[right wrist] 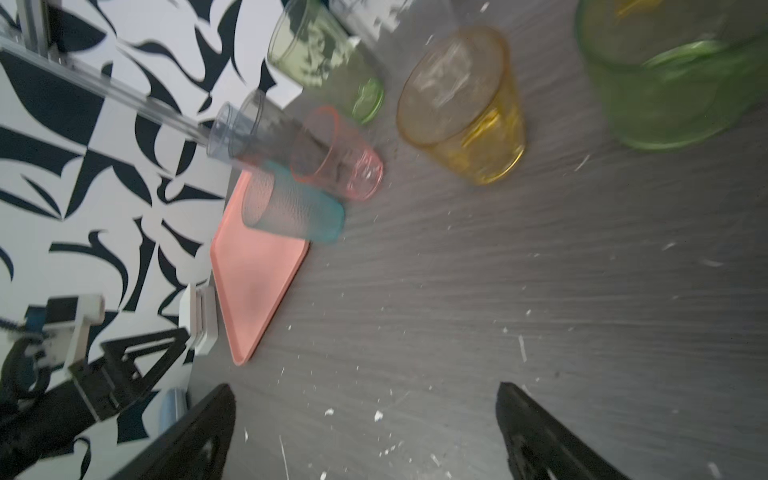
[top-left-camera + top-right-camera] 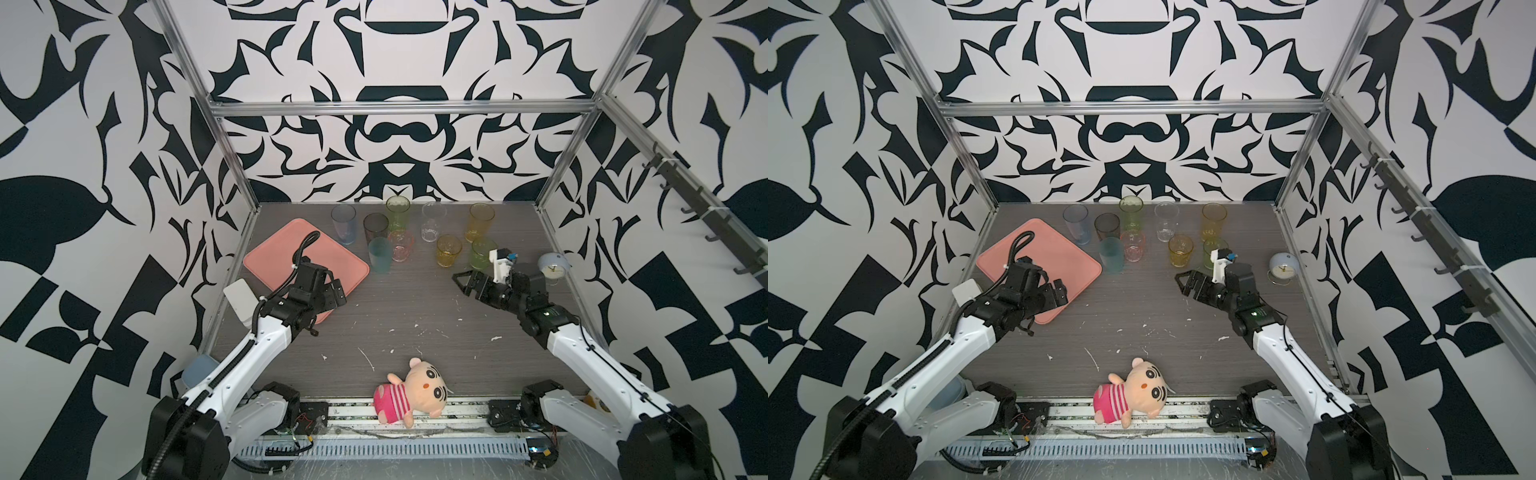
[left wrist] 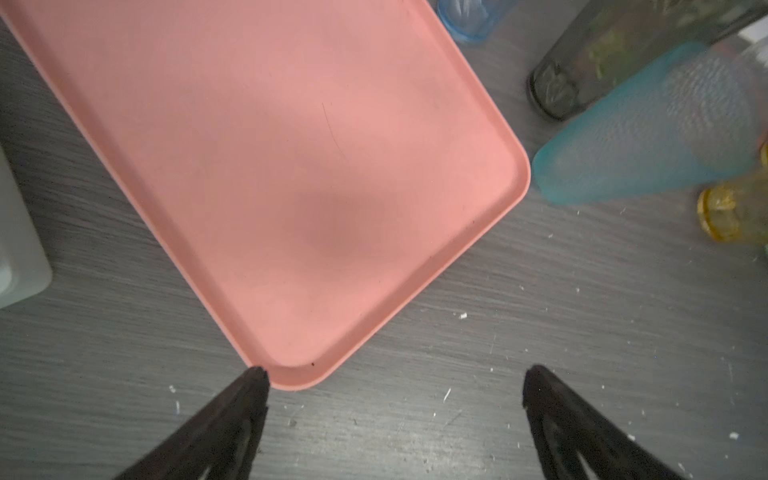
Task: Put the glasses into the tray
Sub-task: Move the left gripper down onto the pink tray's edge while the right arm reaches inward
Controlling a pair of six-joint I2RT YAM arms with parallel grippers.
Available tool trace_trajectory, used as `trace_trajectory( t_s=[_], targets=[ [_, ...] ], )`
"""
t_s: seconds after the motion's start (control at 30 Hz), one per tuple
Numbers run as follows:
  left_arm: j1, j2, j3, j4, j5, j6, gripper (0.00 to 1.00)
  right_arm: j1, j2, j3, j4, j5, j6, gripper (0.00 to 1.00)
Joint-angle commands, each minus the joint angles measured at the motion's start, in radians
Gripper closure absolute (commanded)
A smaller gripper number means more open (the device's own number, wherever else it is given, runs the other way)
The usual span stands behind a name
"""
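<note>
Pink tray (image 2: 272,253), pt. hidden by left claw (image 2: 336,296)

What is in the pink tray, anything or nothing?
Empty. The tray shows only bare pink floor; all the glasses stand outside it on the table.

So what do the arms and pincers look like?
The left arm and right arm have white shells and black joints. The left pincer and right pincer are black, tapered. A black ribbed cable follows the left; a white mount tops the right wrist.
</note>
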Motion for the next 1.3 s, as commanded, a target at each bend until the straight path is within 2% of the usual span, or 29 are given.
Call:
trace_trajectory(
  t_s=[0.0,0.1,0.3,0.5,0.57,0.7,0.9,1.27],
  targets=[
    [-0.007,0.037,0.02,-0.082,0.063,-0.001,0.0,0.076,-0.019,0.019,-0.002,0.07,-0.009,0.0],
    [-0.009,0.075,0.021,-0.077,0.074,0.026,0.01,0.129,0.0,0.022,0.001,0.096,-0.012,0.01],
    [-0.011,0.166,0.037,-0.055,0.103,0.056,0.1,0.216,0.06,0.052,-0.001,0.147,-0.037,0.02],
    [-0.011,0.3,0.09,-0.053,0.106,0.093,0.14,0.259,0.133,0.093,-0.009,0.161,-0.057,0.04],
    [-0.01,0.34,0.113,-0.052,0.136,0.123,0.2,0.27,0.148,0.103,-0.01,0.168,-0.062,0.05],
    [-0.011,0.422,0.157,-0.055,0.149,0.152,0.26,0.289,0.171,0.117,-0.013,0.183,-0.07,0.06],
    [-0.011,0.51,0.199,-0.053,0.116,0.171,0.29,0.31,0.185,0.124,-0.025,0.204,-0.078,0.08],
    [-0.011,0.604,0.248,-0.052,0.167,0.194,0.35,0.323,0.181,0.125,-0.05,0.235,-0.084,0.08]
  ],
)
